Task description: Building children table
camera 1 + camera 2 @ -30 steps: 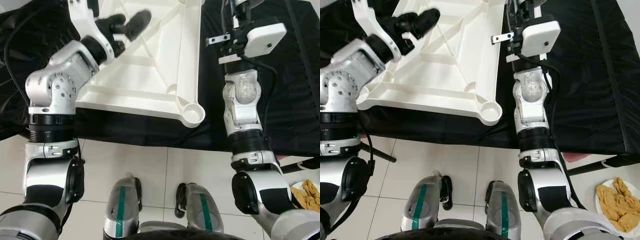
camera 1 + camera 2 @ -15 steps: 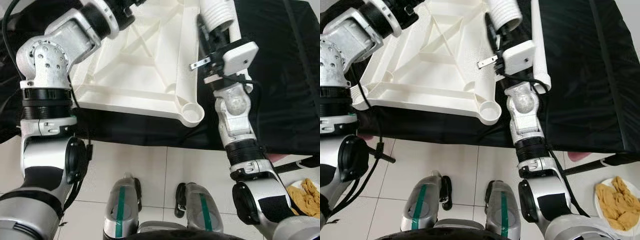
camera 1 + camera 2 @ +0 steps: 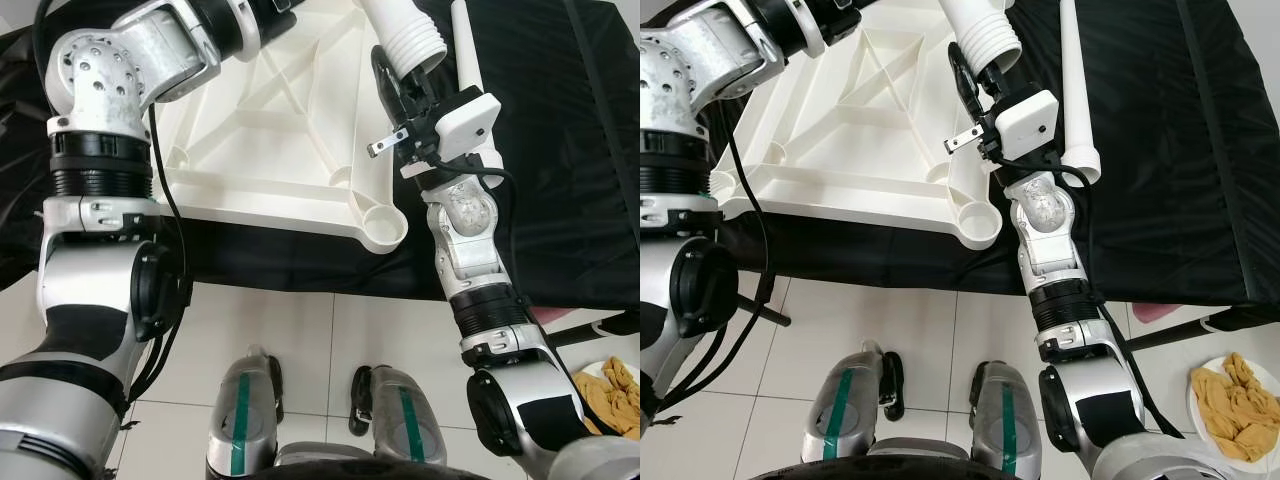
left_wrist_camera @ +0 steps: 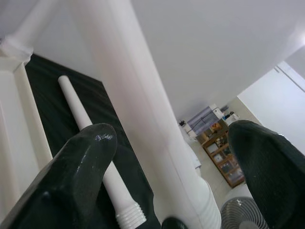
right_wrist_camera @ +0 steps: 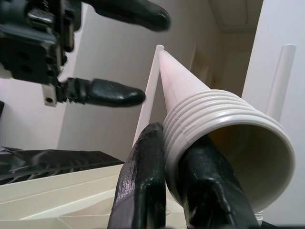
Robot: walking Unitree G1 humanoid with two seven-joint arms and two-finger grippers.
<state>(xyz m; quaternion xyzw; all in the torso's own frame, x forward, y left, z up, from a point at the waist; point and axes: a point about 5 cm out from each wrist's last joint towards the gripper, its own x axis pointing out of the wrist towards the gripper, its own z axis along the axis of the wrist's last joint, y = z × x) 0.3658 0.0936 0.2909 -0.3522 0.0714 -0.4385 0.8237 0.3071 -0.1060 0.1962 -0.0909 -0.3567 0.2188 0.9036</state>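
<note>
Plastic ribs crossed the underside of the white tabletop (image 3: pixel 290 130), which lay upside down on a black cloth (image 3: pixel 1160 150) — an open round leg socket (image 3: pixel 386 226) sat at its near corner, close to the cloth's edge. The right gripper (image 5: pixel 183 157) was raised over the tabletop's right edge, its two black fingers (image 5: pixel 143 181) clamped on the threaded, hollow end of a white table leg (image 3: pixel 978 30); in the right wrist view the ribbed mouth of that leg sat against the fingers and its tapering shaft ran away from the camera. The left gripper (image 4: pixel 167 157) was lifted high over the far part of the tabletop, jaws spread wide with the held leg's shaft passing between them, and I could not tell whether either finger touched it. A second table leg (image 3: pixel 1076 90) lay loose on the cloth just right of the tabletop, threaded end toward the robot. Pale floor tiles (image 3: pixel 300 340) showed beneath the cloth's edge, and a plate of yellowish cloth (image 3: pixel 1232 402) sat on the floor at the robot's far right — well apart from the work.
</note>
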